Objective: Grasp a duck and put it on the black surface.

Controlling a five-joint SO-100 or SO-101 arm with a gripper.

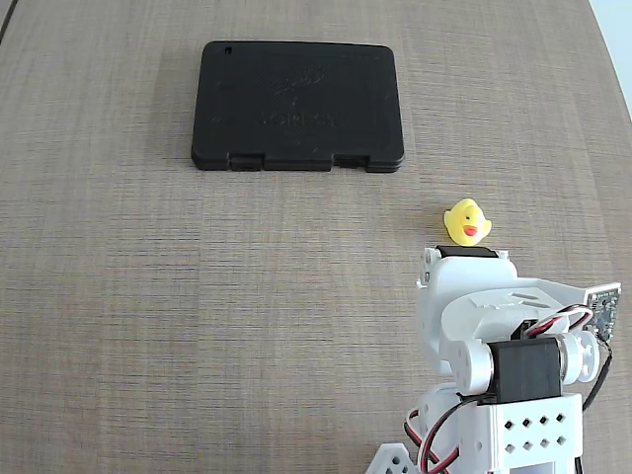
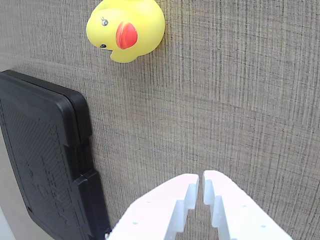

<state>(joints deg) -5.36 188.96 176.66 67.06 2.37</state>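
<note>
While the pincer (image 2: pixel 201 181) is nearly closed and empty, duck (image 1: pixel 467 221) sits on desk (image 1: pixel 118 296) just ahead of arm, apart from black surface (image 1: pixel 296 104); open wide first, straddle body.

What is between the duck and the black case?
Nothing. In the fixed view only bare table lies between the duck and the black case.

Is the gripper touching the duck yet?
Apart. The wrist view shows bare table between the gripper and the duck.
</note>
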